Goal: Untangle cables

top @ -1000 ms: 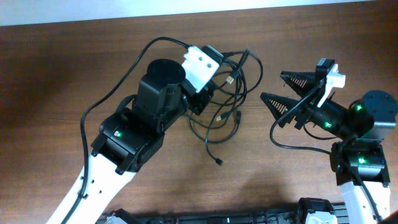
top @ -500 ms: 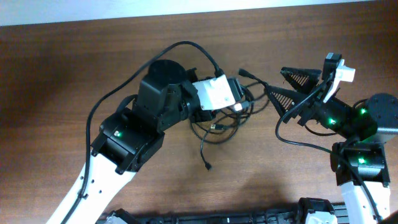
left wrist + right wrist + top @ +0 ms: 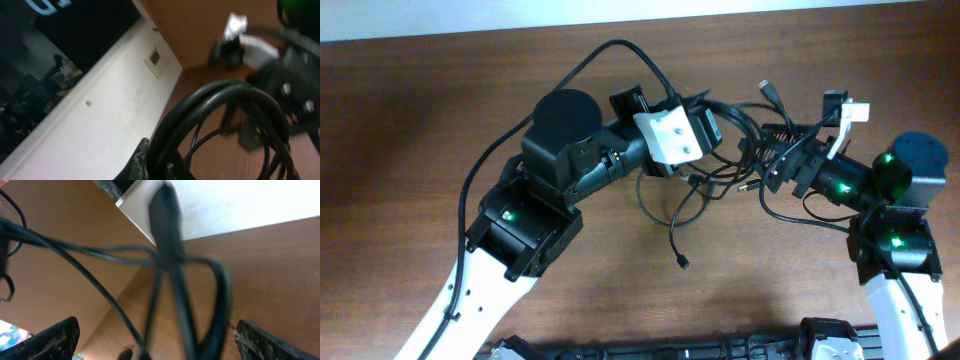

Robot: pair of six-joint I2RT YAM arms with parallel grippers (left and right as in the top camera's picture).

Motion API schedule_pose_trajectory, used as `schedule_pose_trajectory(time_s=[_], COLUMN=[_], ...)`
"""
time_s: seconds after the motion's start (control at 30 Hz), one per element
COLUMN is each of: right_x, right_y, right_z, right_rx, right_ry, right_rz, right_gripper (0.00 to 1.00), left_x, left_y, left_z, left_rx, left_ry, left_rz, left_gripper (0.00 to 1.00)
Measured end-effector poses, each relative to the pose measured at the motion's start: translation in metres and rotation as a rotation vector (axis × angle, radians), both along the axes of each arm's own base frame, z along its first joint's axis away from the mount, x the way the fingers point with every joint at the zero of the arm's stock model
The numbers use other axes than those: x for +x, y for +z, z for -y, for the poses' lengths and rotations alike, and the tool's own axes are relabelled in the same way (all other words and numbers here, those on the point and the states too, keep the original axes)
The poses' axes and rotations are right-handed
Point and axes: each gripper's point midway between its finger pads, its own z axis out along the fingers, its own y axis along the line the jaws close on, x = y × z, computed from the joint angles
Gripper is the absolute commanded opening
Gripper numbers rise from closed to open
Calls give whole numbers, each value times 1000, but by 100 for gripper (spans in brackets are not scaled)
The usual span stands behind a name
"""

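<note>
The cables [image 3: 712,178] are thin black cords in a tangle, raised between the two arms over the wooden table [image 3: 420,130]. One loose end with a small plug [image 3: 682,263] hangs toward the front, and another plug [image 3: 767,90] sticks up at the back. My left gripper [image 3: 718,128] is shut on a looped bunch of the cables [image 3: 220,102], pinched at its fingertips [image 3: 141,159]. My right gripper [image 3: 772,155] is open. Several strands of the cables [image 3: 170,275] run between its fingers [image 3: 56,339], and none is clamped.
The left arm's own thick black wire [image 3: 610,48] arches over the back of the table. A white wall strip [image 3: 640,12] runs along the far edge. Black equipment [image 3: 670,350] lies at the front edge.
My left gripper carried the bundle to the right and up off the table. My right gripper stayed nearly still as the strands came between its open fingers. The hanging plug end swung right.
</note>
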Motion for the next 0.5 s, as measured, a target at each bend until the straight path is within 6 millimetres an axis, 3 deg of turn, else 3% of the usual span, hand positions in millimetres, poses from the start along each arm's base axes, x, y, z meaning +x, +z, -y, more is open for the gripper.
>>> schedule_pose_trajectory(time_s=[0.2, 0.3, 0.4, 0.5], right_x=[-1, 0, 0, 2], right_y=[-18, -22, -27, -32], right_z=[-2, -2, -1, 1], right_rx=[-15, -24, -37, -60], right_ry=[35, 36, 26, 12], right_rz=[-53, -59, -70, -70], right_gripper=[99, 99, 99, 99], left_x=[2, 7, 20, 39], left_y=[33, 40, 40, 38], left_z=[-1, -5, -18, -43], left_rx=[-161, -213, -255, -316], left_ry=[13, 55, 162, 354], left_rz=[-9, -34, -83, -140], left_gripper=[0, 0, 0, 0])
